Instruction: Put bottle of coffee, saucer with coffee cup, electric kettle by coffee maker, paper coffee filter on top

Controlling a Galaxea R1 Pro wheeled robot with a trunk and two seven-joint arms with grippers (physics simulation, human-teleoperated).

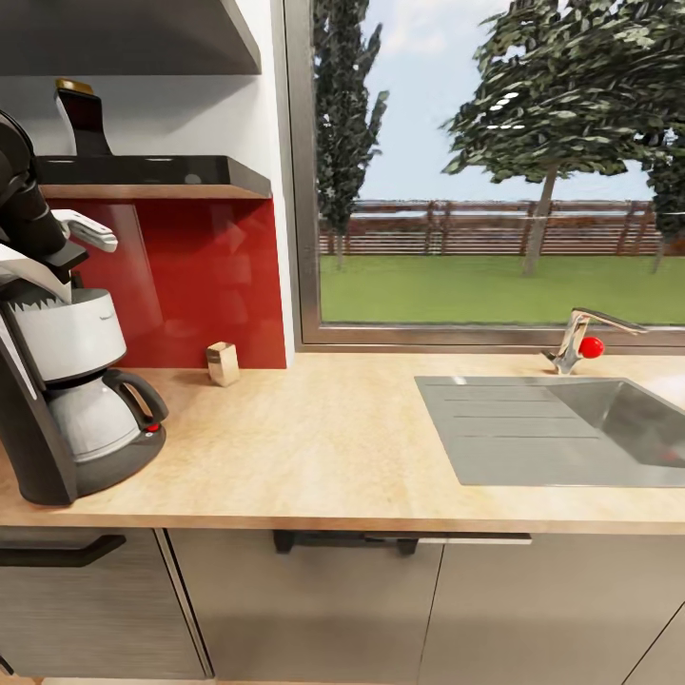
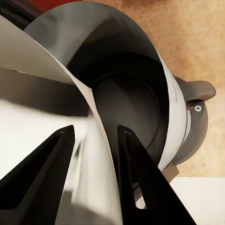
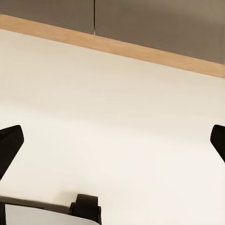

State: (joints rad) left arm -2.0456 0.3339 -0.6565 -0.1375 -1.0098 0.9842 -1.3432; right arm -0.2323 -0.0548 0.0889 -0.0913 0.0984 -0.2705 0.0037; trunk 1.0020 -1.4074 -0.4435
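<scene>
Closest to the left wrist lens: 2 black fingers (image 2: 47, 180) of the left gripper (image 2: 96, 136), partly apart, poised right over the top of the coffee maker (image 1: 71, 381). Between them, a pale curved sheet wrapping around the machine's dark round interior; cannot tell whether pinched or merely behind the fingers. Beyond it, the carafe handle over the wood-coloured top.

In the head view, coffee maker standing at the left end of the kitchen countertop (image 1: 323, 447), carafe handle turned right, left arm reaching in just above its white housing. Paper coffee filter (image 1: 223, 363) at the top of the machine, by the left gripper. Bottle of coffee (image 1: 84, 119) up on the kitchen shelf (image 1: 152, 173), gold cap on top. Steel sink (image 1: 571, 428) and tap (image 1: 580, 341) well off to the right, beneath the window (image 1: 495, 162).

Right gripper (image 3: 112, 140) spread wide, nothing between its fingers, over a pale surface.
</scene>
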